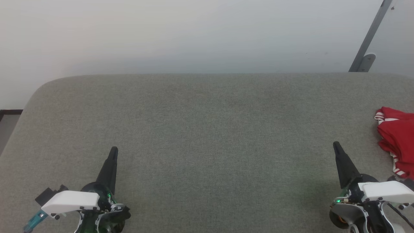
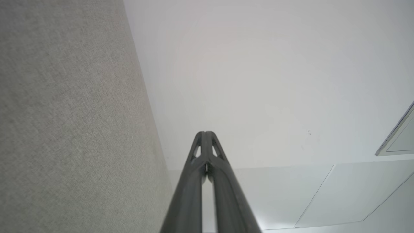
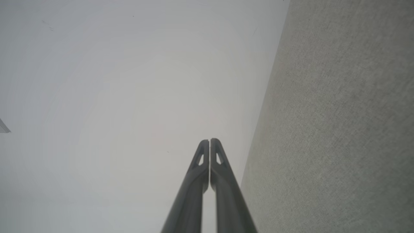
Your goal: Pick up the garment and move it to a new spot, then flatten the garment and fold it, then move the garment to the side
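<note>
At far right, garment [image 1: 398, 137] lies bunched.

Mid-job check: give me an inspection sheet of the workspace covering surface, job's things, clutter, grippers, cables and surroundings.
Surface: grey fabric-covered table, rounded far-left corner, smooth across the middle.
Job's things: garment, red with striped trim, bunched up at the table's right side, partly cut off by the head view's edge; not flattened or folded.
Clutter: nothing seen.
Grippers: left gripper and right gripper both shut and holding nothing, over the near part of the table; the right one is apart from the garment.
Cables: thin dark cable at the right wrist.
Surroundings: pale wall behind; slanted grey metal brace at upper right.
</note>
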{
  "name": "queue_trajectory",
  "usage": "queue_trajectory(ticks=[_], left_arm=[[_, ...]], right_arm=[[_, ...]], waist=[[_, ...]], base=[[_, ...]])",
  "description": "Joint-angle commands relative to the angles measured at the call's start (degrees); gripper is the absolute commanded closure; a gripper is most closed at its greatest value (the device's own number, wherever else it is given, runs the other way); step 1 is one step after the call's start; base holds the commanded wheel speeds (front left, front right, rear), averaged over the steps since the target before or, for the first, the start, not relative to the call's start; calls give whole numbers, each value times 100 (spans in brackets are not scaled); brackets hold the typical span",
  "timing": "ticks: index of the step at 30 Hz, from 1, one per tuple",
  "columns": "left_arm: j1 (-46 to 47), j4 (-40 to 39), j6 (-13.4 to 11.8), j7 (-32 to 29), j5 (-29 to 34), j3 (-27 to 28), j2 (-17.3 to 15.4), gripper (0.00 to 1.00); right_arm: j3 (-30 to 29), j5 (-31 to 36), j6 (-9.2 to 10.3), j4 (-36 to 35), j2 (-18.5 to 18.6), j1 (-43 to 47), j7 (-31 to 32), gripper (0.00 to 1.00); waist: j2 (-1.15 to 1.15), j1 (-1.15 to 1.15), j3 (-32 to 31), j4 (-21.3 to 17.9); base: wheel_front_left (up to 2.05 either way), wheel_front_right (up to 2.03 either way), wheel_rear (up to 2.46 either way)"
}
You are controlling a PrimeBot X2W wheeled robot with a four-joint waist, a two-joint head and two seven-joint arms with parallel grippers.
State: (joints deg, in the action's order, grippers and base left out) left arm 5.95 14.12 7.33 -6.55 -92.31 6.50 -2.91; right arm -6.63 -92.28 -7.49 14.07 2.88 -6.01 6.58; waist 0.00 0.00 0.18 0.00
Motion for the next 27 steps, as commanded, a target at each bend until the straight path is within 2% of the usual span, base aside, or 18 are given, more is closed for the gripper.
queue_trajectory(ticks=[1,27], left_arm=[[66,-5,28,-19,-17,2,16,100],[66,-6,28,-18,-18,1,15,100]], right_arm=[[-3,-22,0,-17,-18,-37,15,100],[-1,-23,0,-17,-17,-37,14,100]], waist=[[0,0,0,0],[0,0,0,0]], base=[[0,0,0],[0,0,0]])
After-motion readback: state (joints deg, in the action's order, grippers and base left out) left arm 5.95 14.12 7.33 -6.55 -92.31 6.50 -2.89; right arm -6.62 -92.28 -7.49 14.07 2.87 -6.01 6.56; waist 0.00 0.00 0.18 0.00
